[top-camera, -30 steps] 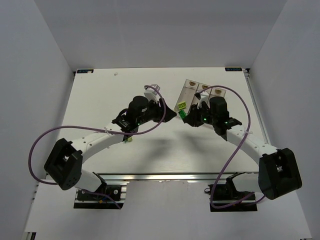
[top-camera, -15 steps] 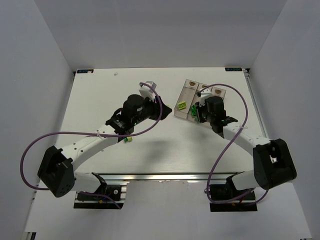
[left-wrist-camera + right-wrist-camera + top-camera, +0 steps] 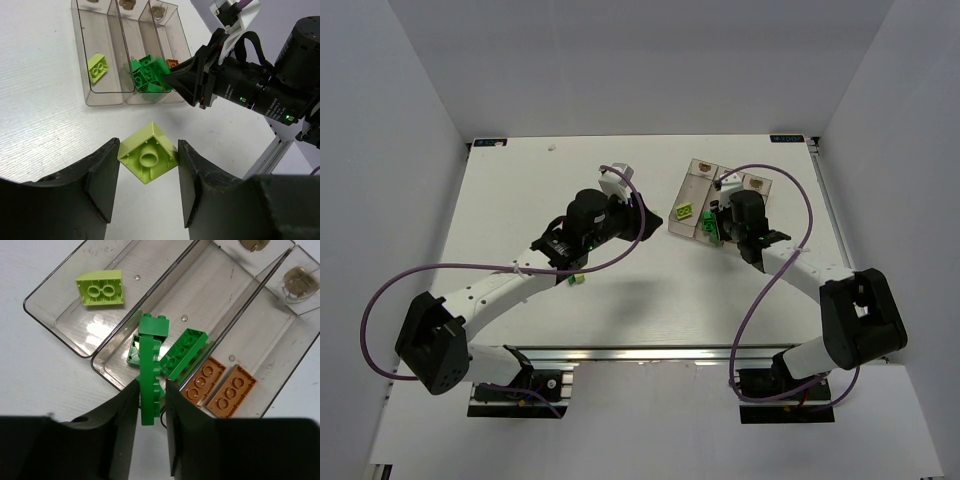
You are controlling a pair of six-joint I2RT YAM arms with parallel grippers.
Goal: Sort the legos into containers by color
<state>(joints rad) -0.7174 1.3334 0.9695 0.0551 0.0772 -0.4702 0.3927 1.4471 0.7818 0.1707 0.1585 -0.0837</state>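
White desk (image 3: pixel 520 200) carried the layout, with the left arm (image 3: pixel 500 285) and the right arm (image 3: pixel 800 265) both reaching toward its middle. The containers (image 3: pixel 698 190) were three clear bins joined in a row, lying slantwise.

The right jaws stood narrow about a long dark green brick (image 3: pixel 150 370), end-on over the near end of the middle bin. Whether they gripped it or only flanked it could not be told. The left jaws, half spread, held a yellow-green brick (image 3: pixel 148 159) hollow side up, off the desk and short of the bins.

Step in hand, as judged: drop the long dark green brick among its own colour. To do it well, the right jaws would need to sit inside the middle bin's walls before parting. The brick hung close to the near rim and could tip onto the desk or into a neighbouring bin. The left arm would do best to wait apart, then carry its piece to the outer bin.

Brick count:
- **Yellow-green, three:** a binned yellow-green brick (image 3: pixel 101 287) in the outer bin, the one in the left jaws, and a small loose piece (image 3: pixel 577 280) on the desk under the left arm.
- **Dark green, about five:** a dark green heap (image 3: pixel 186 352) of seemingly three in the middle bin, overlapping and hard to separate, plus the one at the right jaws and a loose one on the desk under the left arm.
- **Orange, two:** an orange pair (image 3: pixel 202 381) lying flat side by side in the third bin.
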